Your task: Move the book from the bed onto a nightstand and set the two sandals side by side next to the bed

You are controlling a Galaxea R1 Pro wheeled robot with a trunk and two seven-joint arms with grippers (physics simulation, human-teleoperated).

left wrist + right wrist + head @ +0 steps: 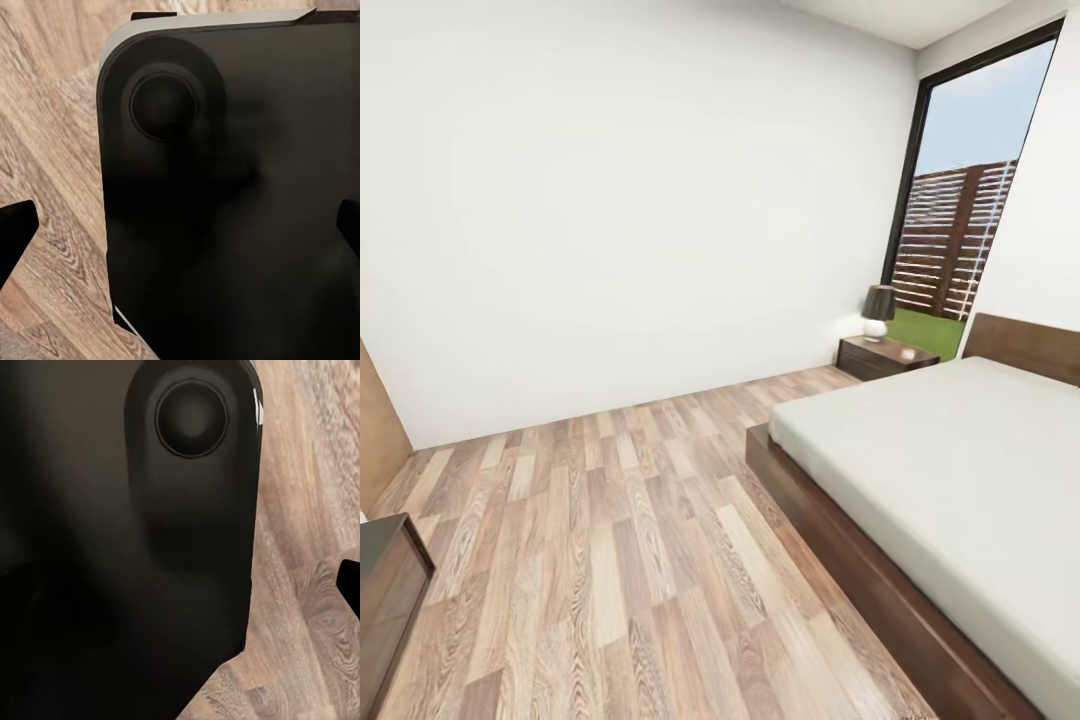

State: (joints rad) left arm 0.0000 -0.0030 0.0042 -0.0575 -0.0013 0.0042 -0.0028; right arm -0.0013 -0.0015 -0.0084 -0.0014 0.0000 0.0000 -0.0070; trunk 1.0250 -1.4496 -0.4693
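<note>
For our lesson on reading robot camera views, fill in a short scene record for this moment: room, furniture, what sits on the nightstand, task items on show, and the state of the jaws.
room: bedroom, white walls, wood-plank floor, tall black-framed window onto a slatted fence
bed: bed, dark wooden frame, bare off-white mattress
nightstand: nightstand beside the headboard, near the window
on nightstand: lamp with dark shade and white base, plus a small pale item too small to name
other furniture: dark cabinet at the near left edge
task items: no book or sandals on the visible mattress or floor
jaws: open in the left wrist view
</note>
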